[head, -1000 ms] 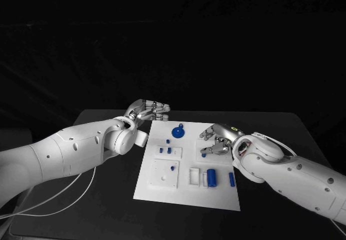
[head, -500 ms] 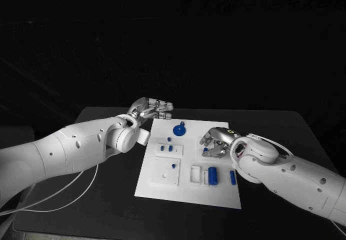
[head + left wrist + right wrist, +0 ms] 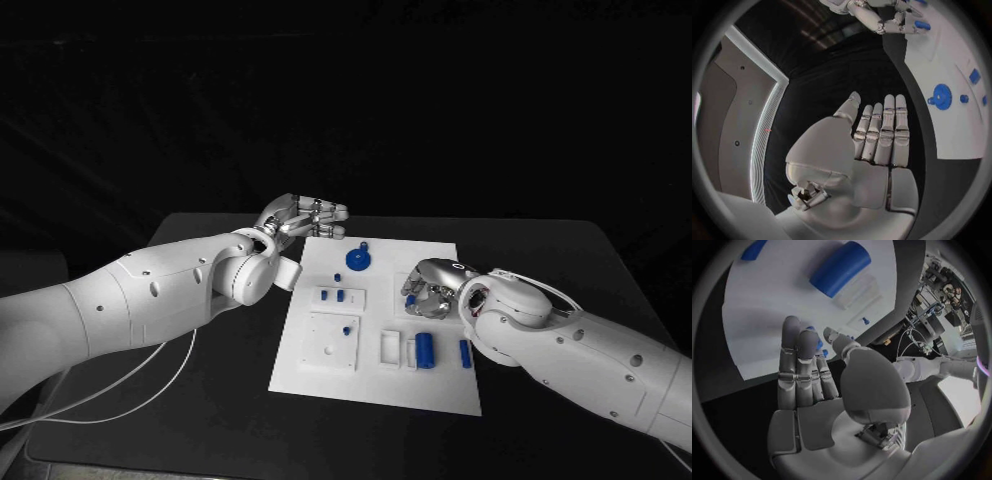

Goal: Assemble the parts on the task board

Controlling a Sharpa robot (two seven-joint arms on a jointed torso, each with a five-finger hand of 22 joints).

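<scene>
The white task board (image 3: 329, 368) lies in the middle of the black table. On it are a blue gear (image 3: 356, 263), several small blue pegs (image 3: 332, 296), a blue cylinder (image 3: 424, 349) in a white holder, and a blue piece (image 3: 464, 351) near the right edge. My right hand (image 3: 430, 288) hangs low over the board's right middle, fingers curled toward the thumb (image 3: 798, 357). A small blue part (image 3: 819, 344) shows between its thumb and fingertips; whether they grip it I cannot tell. My left hand (image 3: 306, 217) hovers off the board's far left corner, flat and holding nothing (image 3: 879, 135).
The black table (image 3: 577, 260) runs wide on both sides of the board. A white cable (image 3: 130, 385) trails under my left arm near the table's left front. The left wrist view shows the gear (image 3: 942, 96) and my right hand (image 3: 892, 22) over the board.
My right hand has come down and a little toward the board's middle, now covering the small blue part it hovered above. The left hand has stayed in place.
</scene>
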